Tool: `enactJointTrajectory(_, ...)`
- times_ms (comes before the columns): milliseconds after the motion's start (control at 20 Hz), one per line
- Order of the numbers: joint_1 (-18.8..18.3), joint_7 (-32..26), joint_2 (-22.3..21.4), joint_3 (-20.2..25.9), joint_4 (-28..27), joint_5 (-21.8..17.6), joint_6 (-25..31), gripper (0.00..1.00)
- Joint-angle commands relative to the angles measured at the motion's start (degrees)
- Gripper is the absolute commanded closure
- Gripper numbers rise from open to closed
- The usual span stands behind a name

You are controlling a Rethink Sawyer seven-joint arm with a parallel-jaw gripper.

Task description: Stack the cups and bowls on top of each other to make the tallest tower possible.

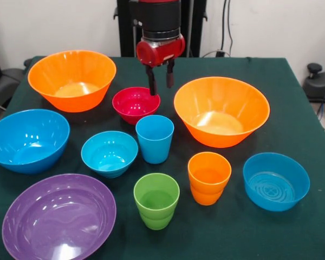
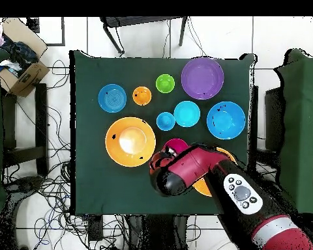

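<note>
A dark green tablecloth [image 1: 292,227] covers the table. In the overhead view an open cardboard box [image 2: 19,62] sits on the floor off its far left corner, with loose cables [image 2: 48,189] trailing along the left side.

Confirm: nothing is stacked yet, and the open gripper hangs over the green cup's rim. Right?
Partly. The front view shows the open gripper at the red bowl, one finger at its rim, not at the green cup. Nothing is stacked yet.
</note>
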Motion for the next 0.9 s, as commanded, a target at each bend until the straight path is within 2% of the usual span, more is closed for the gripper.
enactJointTrajectory(50, -2.47, -19.02, 3.16, 3.42, -5.06, -9.21, 2.31, 0.00)
enactJointTrajectory(400, -4.73, -19.67, 4.95, 2.80, -6.18, -10.42, 4.71, 0.00)
enactJointTrajectory(550, -4.24, -18.05, 5.37, 1.74, -6.61, -11.55, 4.87, 0.00)
enactJointTrajectory(900, -4.80, -17.64, 6.96, 2.14, -6.29, -10.61, 5.83, 0.00)
